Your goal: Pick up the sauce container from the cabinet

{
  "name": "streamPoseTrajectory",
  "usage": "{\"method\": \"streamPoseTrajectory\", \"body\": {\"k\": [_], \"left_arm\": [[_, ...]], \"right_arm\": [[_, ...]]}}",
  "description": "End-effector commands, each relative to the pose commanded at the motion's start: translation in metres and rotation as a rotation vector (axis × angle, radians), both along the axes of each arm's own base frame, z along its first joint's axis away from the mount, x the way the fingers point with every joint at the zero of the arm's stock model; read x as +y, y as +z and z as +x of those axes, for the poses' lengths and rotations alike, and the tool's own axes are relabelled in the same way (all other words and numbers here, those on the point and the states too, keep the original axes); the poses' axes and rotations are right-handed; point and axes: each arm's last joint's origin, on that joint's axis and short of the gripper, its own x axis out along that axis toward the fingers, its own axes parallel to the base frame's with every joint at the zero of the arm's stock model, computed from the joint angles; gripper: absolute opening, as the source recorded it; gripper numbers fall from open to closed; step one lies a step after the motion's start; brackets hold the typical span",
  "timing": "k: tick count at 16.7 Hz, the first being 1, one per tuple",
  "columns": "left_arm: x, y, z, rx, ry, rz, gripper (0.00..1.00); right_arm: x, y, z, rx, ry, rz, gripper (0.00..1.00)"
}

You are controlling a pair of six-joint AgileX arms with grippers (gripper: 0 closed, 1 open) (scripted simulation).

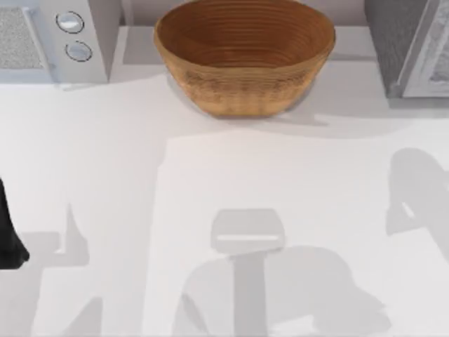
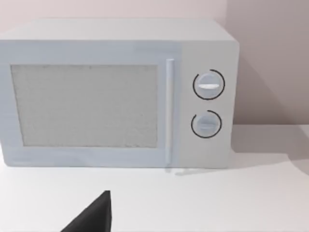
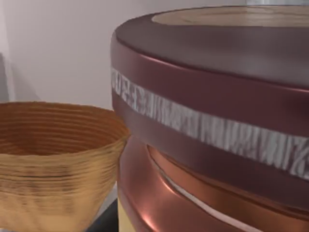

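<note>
Top view has the big woven brown bowl sitting on the white table toward twelve o'clock, a little right of centre. A pale microwave with two round dials stands at about ten o'clock, and a grey cabinet stands at about two o'clock, its door edge facing the bowl. A dark part of my left arm sits at the nine o'clock edge of the table, low on that side.

Left wrist view faces the microwave front on, with its speckled window, upright handle and two dials, standing on the table. A black tip of the left gripper shows low in that view; whether its fingers are apart or together I cannot tell.

Right wrist view sits very close to the sauce container: dark maroon lid with a tan patch on top, a pale ribbed band round the lid's side, and orange-brown body beneath. The bowl stands just beside it. Whether my right gripper is closed on the jar I cannot tell.
</note>
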Motion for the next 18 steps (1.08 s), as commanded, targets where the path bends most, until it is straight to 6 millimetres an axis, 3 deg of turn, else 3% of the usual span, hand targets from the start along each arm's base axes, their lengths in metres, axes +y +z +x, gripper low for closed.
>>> {"method": "streamPoseTrajectory", "body": {"k": [5, 10, 15, 18], "left_arm": [[0.000, 0.000, 0.000, 0.000, 0.000, 0.000, 1.00], [0.000, 0.000, 0.000, 0.000, 0.000, 0.000, 1.00], [0.000, 0.000, 0.000, 0.000, 0.000, 0.000, 1.00], [0.000, 0.000, 0.000, 0.000, 0.000, 0.000, 1.00]], "right_arm": [[0.014, -0.011, 0.051, 0.023, 0.177, -0.007, 0.00], [0.027, -0.051, 0.096, 0.049, 0.345, -0.012, 0.00], [0.036, -0.096, 0.118, 0.056, 0.467, -0.018, 0.00], [0.038, -0.112, 0.123, 0.049, 0.505, -0.023, 0.00]]}}
